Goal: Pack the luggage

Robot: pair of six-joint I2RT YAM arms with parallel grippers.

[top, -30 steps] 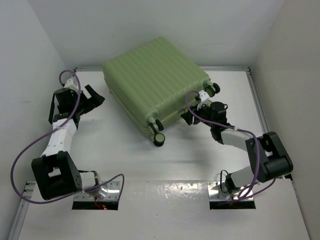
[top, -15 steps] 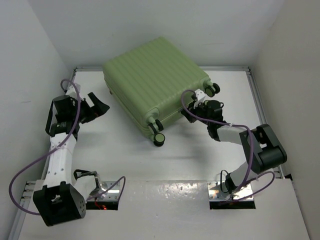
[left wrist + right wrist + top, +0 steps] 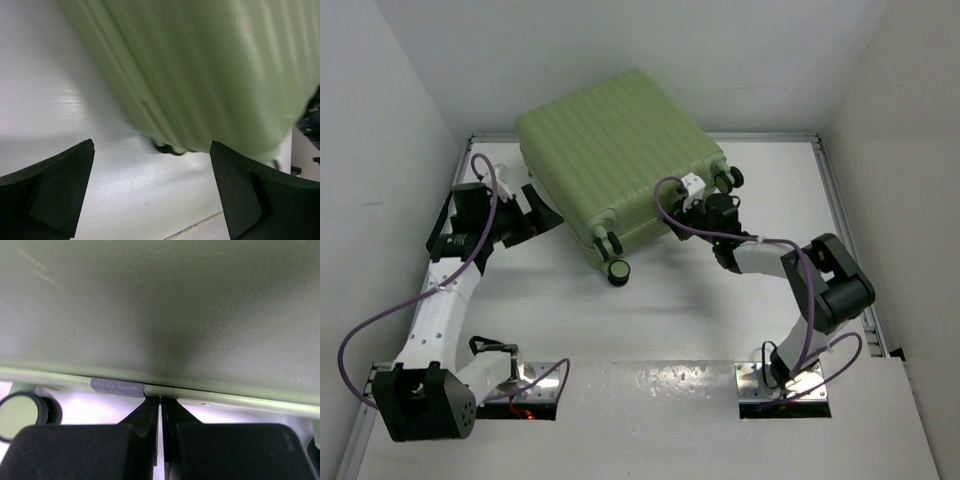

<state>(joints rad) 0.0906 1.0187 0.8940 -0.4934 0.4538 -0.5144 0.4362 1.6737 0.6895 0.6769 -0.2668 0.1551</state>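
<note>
The luggage [image 3: 615, 160] is a large light-green ribbed suitcase, closed, lying flat at the back middle of the table, its black wheels [image 3: 618, 270] facing the near side. My right gripper [image 3: 686, 214] is shut, with its fingertips [image 3: 152, 407] pressed against the rim of the luggage [image 3: 160, 315] between the wheels. One wheel [image 3: 20, 410] shows at the left of the right wrist view. My left gripper [image 3: 542, 212] is open and empty, close beside the suitcase's left side. In the left wrist view the luggage [image 3: 210, 65] fills the space above the gripper [image 3: 152, 145].
White walls close in the table on the left, back and right. A raised rail [image 3: 840, 220] runs along the table's right edge. Bare white table [image 3: 650, 320] lies between the suitcase and the arm bases.
The suitcase has slid left and back and turned a little. My right gripper has moved left with it. My left arm has swung in toward the suitcase's left side.
</note>
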